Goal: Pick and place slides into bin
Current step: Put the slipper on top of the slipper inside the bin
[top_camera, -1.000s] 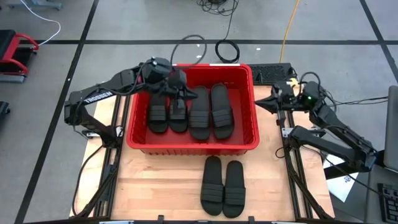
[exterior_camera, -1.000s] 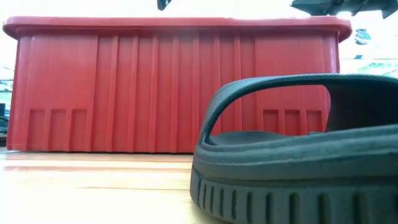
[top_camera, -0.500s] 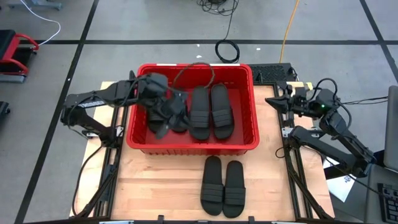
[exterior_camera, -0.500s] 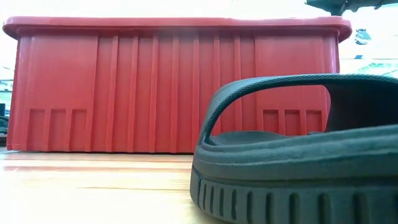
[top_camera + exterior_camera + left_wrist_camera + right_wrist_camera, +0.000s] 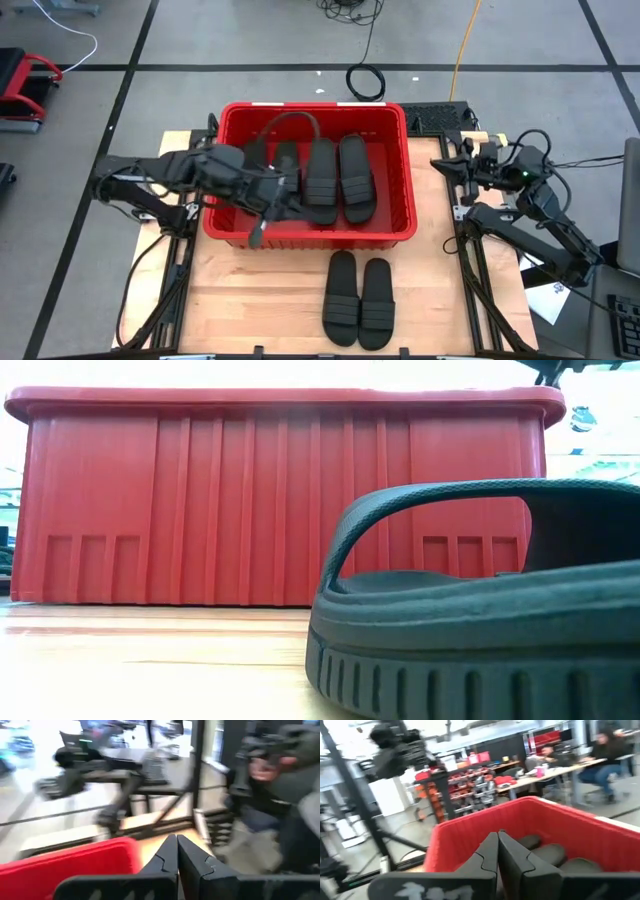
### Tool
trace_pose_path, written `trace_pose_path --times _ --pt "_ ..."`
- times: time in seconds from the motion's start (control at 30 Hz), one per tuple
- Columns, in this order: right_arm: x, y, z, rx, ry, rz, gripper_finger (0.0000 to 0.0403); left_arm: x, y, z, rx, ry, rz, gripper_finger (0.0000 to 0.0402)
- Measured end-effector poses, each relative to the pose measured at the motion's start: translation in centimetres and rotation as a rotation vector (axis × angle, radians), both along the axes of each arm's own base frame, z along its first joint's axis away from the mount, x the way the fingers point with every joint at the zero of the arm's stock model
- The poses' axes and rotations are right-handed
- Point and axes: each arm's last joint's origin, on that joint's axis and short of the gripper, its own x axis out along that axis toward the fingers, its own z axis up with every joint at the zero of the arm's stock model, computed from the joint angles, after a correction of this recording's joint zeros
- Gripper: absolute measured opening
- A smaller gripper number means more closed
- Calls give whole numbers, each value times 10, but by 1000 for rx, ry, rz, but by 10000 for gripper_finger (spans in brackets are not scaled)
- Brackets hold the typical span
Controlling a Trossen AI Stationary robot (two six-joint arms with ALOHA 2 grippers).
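Note:
The red bin (image 5: 310,232) stands mid-table and fills the back of the low view (image 5: 280,500). Several black slides lie flat inside it (image 5: 320,180), (image 5: 355,178); my left arm hides some. They also show in the right wrist view (image 5: 547,852). Two more slides (image 5: 340,297), (image 5: 377,303) lie side by side on the table in front of the bin; one is close up in the low view (image 5: 480,610). My left gripper (image 5: 285,195) is shut and empty above the bin's near left part (image 5: 176,850). My right gripper (image 5: 445,165) is shut and empty, right of the bin (image 5: 497,845).
Bare wooden table (image 5: 250,300) lies in front of the bin on either side of the two slides. Arm frames run along both table sides. Cables (image 5: 365,80) lie on the floor behind the bin. People sit at tables (image 5: 600,750) in the room beyond.
My left gripper has drawn back from over the slides in the bin's far left part toward the near left, and it has turned. My right gripper has moved a little toward the table's right edge, away from the bin. The slides on the table have stayed put.

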Motion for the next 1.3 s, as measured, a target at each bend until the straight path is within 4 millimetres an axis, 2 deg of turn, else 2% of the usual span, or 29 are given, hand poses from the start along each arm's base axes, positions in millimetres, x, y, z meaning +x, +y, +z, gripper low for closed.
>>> trace_pose_path --times 0.07,0.13,0.33,0.47,0.53,0.87,1.1,1.3 --pt "-3 5 1 6 -15 56 0 -5 4 1 -9 -61 85 3" --pt "-8 11 1 8 -27 112 0 -13 8 -5 -30 -116 131 1" --pt "-26 28 -3 -9 -61 148 0 -41 20 -56 -206 -328 251 1" --pt "-34 35 -7 -3 -64 163 0 -56 17 -82 -289 -489 270 0" --pt "-36 36 -9 11 -54 160 0 -65 16 -91 -292 -498 309 0" --pt "-36 37 -12 28 -32 159 0 -119 21 -105 -232 -458 457 0" --pt "-36 36 -12 33 -37 163 0 -135 26 -131 -234 -427 478 0" --pt "-34 38 -4 56 -80 276 0 -144 29 -151 -250 -413 514 0"
